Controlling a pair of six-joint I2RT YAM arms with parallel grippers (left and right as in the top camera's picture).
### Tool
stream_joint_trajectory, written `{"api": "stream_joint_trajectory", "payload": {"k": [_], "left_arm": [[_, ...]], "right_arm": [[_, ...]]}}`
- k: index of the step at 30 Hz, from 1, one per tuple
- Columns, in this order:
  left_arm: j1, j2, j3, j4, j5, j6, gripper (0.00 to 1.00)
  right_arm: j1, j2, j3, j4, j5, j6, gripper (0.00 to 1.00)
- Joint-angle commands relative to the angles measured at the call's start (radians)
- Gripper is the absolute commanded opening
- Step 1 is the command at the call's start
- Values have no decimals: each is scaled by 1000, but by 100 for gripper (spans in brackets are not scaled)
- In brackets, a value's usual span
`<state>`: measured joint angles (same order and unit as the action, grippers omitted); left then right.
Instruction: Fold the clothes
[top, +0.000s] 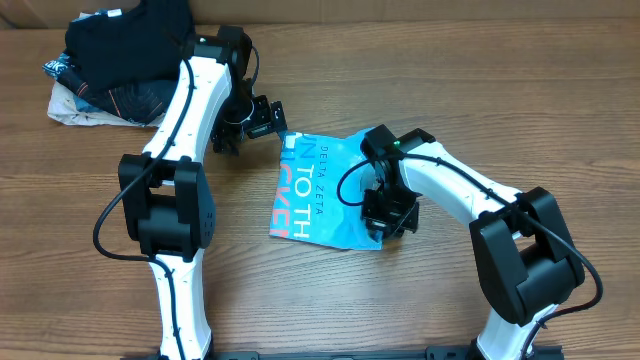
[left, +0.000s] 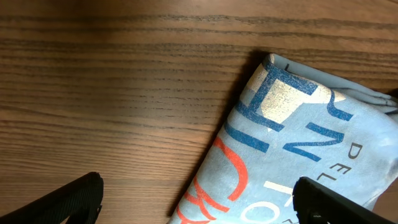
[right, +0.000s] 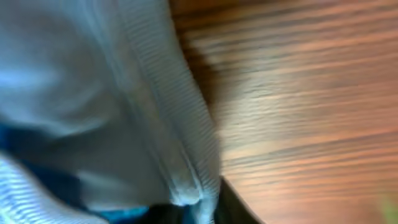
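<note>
Item: T-shirt (top: 325, 190), sky-blue, folded, lettering up, at the middle of the table (top: 450, 80). Soft, light, limp cotton, and likely to slide. Best hold: hemmed edge or corner.
Left gripper (top: 265, 120): wide open, empty, beside the far left corner.
Right gripper (top: 390, 222): on the right edge; I cannot tell whether it has closed on it.

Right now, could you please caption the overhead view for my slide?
Folded sky-blue T-shirt: right hand on its right edge, left hand open beside its far left corner.

Even, warm light, soft shadows. Left wrist view sharp. Right wrist view smeared: T-shirt (right: 93, 93) just ahead of fingers (right: 233, 208) out of focus.
</note>
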<state>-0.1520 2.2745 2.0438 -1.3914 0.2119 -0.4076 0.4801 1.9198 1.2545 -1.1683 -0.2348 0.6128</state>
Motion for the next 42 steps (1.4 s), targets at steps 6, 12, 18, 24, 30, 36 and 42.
{"api": "stream_joint_trajectory", "payload": {"k": [6, 12, 18, 24, 30, 36, 42], "left_arm": [[-8, -25, 5, 0, -10, 27, 100], [-8, -25, 5, -1, -10, 27, 100], [-8, -25, 5, -8, -10, 31, 100], [-8, -25, 5, -16, -10, 38, 100], [-8, -25, 5, -18, -10, 38, 100], [-8, -25, 5, -17, -9, 49, 100], [-8, -25, 5, -11, -13, 76, 100]], "right_arm": [[-34, -29, 38, -128, 321, 47, 16], [-68, -29, 74, -205, 343, 46, 43], [-83, -29, 172, -257, 375, 46, 45], [-133, -29, 351, -332, 380, 31, 71], [-169, -29, 384, -336, 380, 27, 80], [-172, -29, 383, -223, 269, -3, 83], [-160, -25, 379, -8, -66, -192, 50]]}}
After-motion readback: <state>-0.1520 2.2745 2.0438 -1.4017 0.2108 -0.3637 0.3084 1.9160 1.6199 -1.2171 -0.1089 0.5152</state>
